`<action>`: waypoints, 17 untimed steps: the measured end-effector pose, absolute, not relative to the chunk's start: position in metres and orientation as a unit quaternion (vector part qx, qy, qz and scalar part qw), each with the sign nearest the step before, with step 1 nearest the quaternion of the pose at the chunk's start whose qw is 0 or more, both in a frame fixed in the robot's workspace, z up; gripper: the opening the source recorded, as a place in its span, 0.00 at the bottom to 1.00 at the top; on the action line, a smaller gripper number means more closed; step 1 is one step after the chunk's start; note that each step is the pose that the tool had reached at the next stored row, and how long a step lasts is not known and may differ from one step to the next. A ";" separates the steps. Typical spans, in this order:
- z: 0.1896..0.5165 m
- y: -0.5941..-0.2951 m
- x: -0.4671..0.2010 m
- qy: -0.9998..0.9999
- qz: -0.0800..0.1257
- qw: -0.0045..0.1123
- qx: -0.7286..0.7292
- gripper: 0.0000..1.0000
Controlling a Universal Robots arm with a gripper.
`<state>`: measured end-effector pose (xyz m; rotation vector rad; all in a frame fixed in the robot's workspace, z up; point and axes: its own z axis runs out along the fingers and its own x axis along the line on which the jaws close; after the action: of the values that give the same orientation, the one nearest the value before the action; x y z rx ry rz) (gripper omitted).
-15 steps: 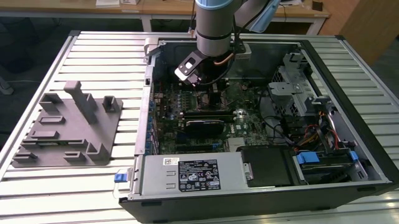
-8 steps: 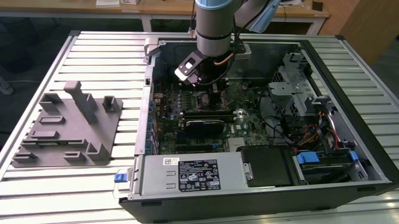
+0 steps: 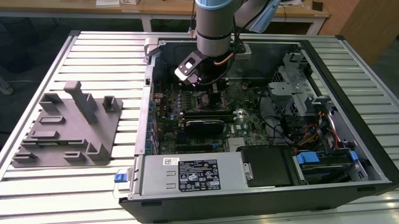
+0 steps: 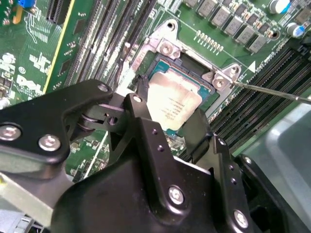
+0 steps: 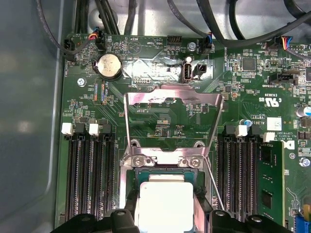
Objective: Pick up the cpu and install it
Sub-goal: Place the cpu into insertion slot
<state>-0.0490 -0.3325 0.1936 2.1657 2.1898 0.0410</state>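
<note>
- 1 cpu (image 4: 172,102), flat, silver top up, over the socket (image 5: 127,167) between the memory slot banks, near the middle of the motherboard (image 5: 160,128); can't tell if it is fully seated.
- cpu is near-square with no clear long axis; its edges run parallel to the socket frame.
- 1 gripper (image 4: 170,114) with 2 black fingers (image 4: 146,126) around two opposite cpu edges, part open, so it is not clamped on the chip.
- 1 load plate (image 5: 172,99), hinged up and open behind the cpu.
- 1 thin lever rod (image 5: 214,187) beside the socket.
- 1 memory stick (image 5: 269,187) seated in a slot; 1 coin battery (image 5: 109,65) near the motherboard's edge.
- Exterior view: 1 arm (image 3: 212,28) reaching down into 1 open computer case (image 3: 349,60); 1 grey fixture (image 3: 68,126) on the slatted tabletop (image 3: 100,51), at the exterior view's left.
</note>
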 end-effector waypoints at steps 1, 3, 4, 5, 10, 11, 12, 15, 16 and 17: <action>0.194 -0.333 -0.049 0.711 0.013 0.031 0.703 0.53; 0.194 -0.332 -0.049 0.711 0.013 0.031 0.703 0.53; 0.194 -0.332 -0.049 0.711 0.013 0.031 0.703 0.53; 0.193 -0.332 -0.049 0.711 0.013 0.031 0.703 0.53; 0.193 -0.332 -0.049 0.711 0.013 0.031 0.703 0.53; 0.194 -0.332 -0.049 0.711 0.013 0.031 0.703 0.53; 0.193 -0.333 -0.049 0.711 0.013 0.031 0.703 0.53; 0.193 -0.333 -0.049 0.711 0.013 0.031 0.703 0.53; 0.193 -0.333 -0.049 0.711 0.013 0.031 0.703 0.53; 0.193 -0.333 -0.049 0.711 0.013 0.031 0.703 0.53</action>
<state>-0.0490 -0.3325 0.1932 2.1656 2.1898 0.0410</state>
